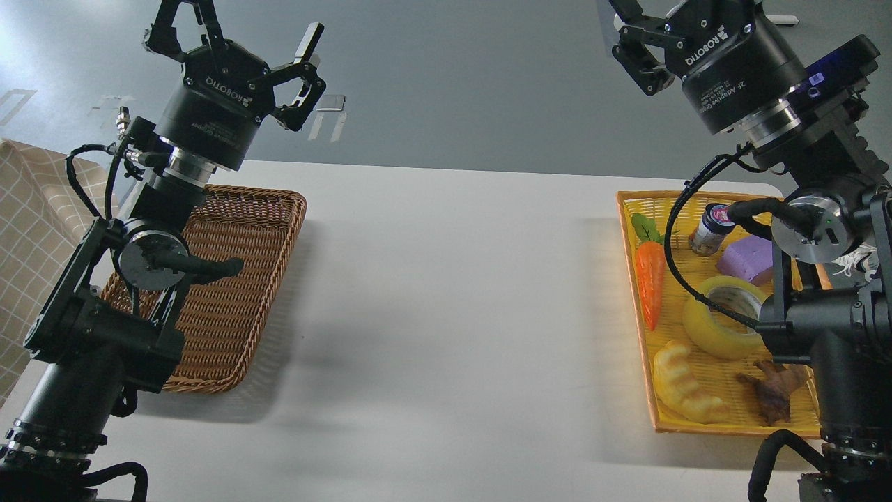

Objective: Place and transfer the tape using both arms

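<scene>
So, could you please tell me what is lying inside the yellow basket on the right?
The yellow basket holds the tape, a carrot, jar, purple block, croissant toy and brown piece; the right arm covers its far side.

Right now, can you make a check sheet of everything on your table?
Surface: white table, bare in the middle.
Job's things: yellow tape lies in the yellow basket, untouched.
Clutter: carrot, croissant toy, purple block, small jar, brown item; brown wicker basket looks empty.
Grippers: left gripper open, raised; right gripper raised, fingers cut off.
Cables: black cable loops over the yellow basket.
Surroundings: checked cloth on the left, grey floor.
</scene>
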Tool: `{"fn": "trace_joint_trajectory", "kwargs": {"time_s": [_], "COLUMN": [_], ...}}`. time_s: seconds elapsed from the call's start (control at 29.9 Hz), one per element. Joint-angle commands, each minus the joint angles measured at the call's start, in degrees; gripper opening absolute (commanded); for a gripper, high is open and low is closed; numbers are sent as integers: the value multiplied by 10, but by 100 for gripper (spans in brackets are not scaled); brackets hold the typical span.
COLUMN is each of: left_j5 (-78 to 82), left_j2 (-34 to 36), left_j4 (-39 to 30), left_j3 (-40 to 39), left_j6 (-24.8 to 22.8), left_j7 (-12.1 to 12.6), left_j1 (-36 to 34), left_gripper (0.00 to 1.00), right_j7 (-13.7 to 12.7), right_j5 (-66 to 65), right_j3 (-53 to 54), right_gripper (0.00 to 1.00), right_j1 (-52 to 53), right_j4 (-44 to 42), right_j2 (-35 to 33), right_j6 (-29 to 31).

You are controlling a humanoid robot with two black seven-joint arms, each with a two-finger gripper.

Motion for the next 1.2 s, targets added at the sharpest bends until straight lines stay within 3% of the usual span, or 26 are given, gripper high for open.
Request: {"fn": "trace_joint_trajectory", "kwargs": {"time_s": [0.0,1.17], "left_j5": [-1,-1], "left_j2": [-1,-2], "left_j4": [3,4], "left_j3": [0,-1], "left_j6": [16,22], "left_j7": [1,-3], "left_j1": [0,-8], "left_gripper": [98,98], "right_j7": [0,-1], "right_j5": [-1,-2], "right_j3": [-2,-3], "right_gripper": [100,100], "right_j1": [0,-29], "right_j4": [0,4], "right_j2": [0,0], "right_j6": [0,-2]}}
